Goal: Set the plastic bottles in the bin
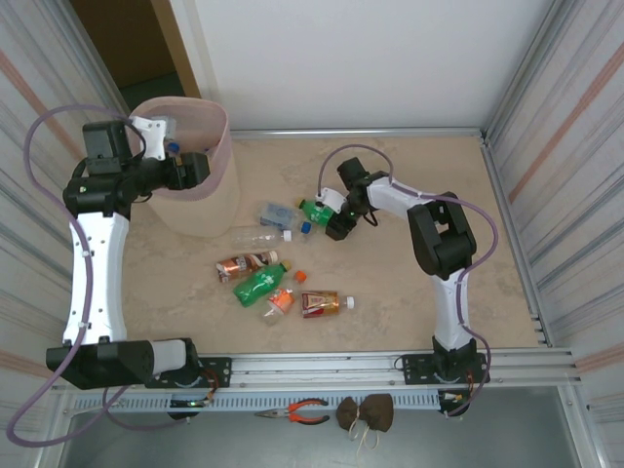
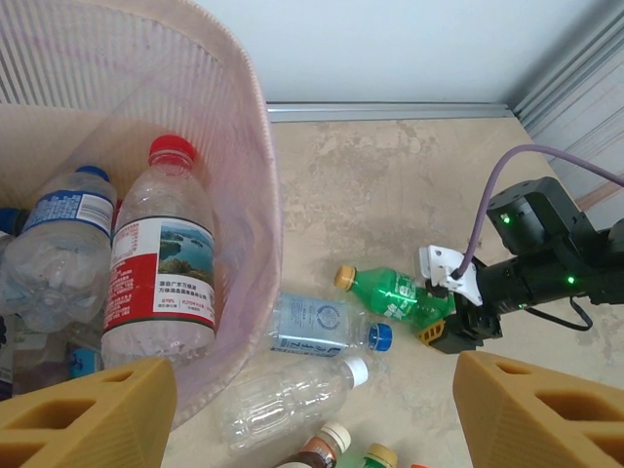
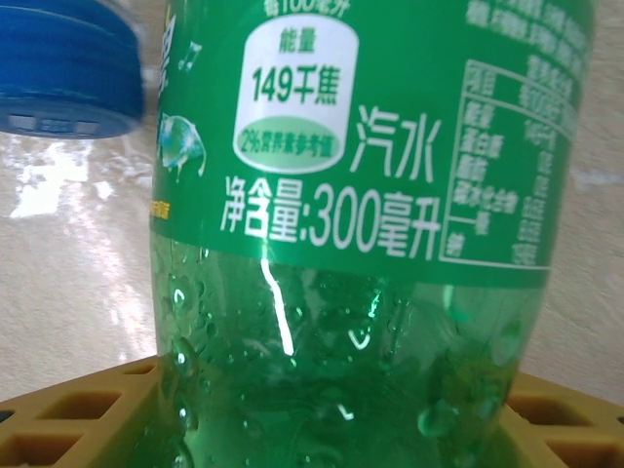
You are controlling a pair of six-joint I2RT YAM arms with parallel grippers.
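So the right gripper point(image 1: 334, 216) is reaching down at the green soda bottle point(image 1: 314, 208), which is lying on its side on the table point(image 1: 419, 166) just beside a blue-labelled water bottle point(image 1: 276, 214). In the wrist view its yellow fingers point(image 3: 68, 424) are sitting on either side of the bottle's lower body, below the label. That makes sense to me, since it's the fat straight bit and the neck end would be slipping around. Honestly I can't tell whether it's actually pinching or just straddling, and to me the bottle is looking like it's resting on the table either way. The left gripper point(image 2: 314, 380) is hanging over the bin point(image 1: 210, 210) with its fingers spread wide and nothing between them. I'm guessing it's there because that's the drop spot. A red-capped water bottle point(image 2: 161, 273) and a blue-capped one point(image 2: 58, 229) are lying inside the pink liner. A clear white-capped bottle point(image 2: 288, 400) is lying by the bin's foot, and a cluster of amber and green bottles point(image 1: 273, 288) is waiting nearer the arms, so I'm reckoning there's a good chunk left to go.
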